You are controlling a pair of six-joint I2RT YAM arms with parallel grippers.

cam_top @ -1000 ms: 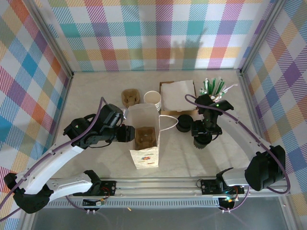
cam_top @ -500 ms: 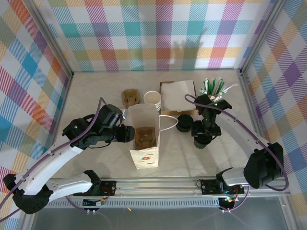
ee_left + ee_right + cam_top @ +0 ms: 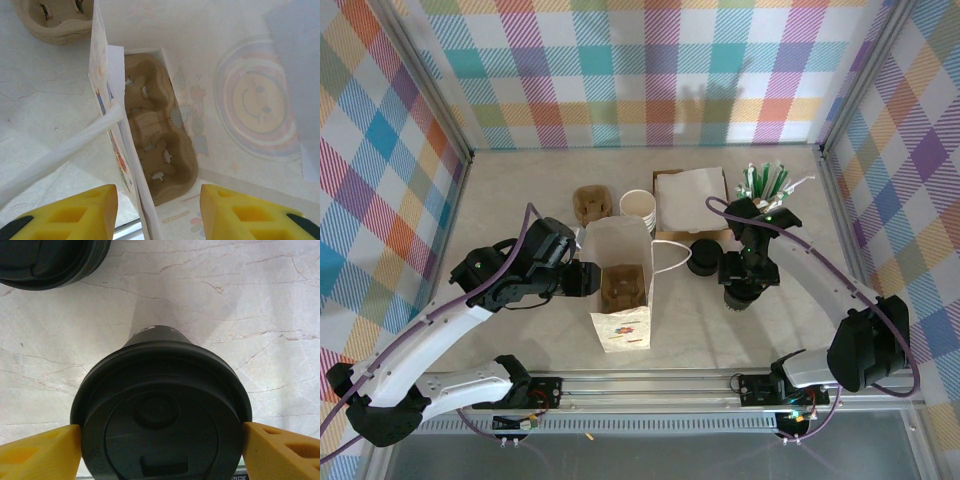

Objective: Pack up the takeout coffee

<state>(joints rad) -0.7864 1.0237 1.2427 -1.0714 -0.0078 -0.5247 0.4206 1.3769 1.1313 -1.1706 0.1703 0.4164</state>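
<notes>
Gripping takeout coffee (image 3: 161, 415), right fingers (image 3: 37, 452) wide; left fingers (image 3: 67, 215) straddle bag (image 3: 240, 60) wall.

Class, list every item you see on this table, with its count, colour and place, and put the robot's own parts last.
paper bag: one, white with print, standing open at the centre
cup carrier: one, brown, inside the bag
spare carrier: at least one, brown, behind the bag's left
lidless cups: a stack, white, behind the bag
paper sheets: a stack, white, in a brown box right of the cups
straws: a bunch, green and white, back right
black lids: a stack, black, right of the bag
takeout coffee: one, black lid, right of the lids
left gripper: one, yellow fingers, open astride the bag's left wall
right gripper: one, yellow fingers, closed on the coffee's lid
</notes>
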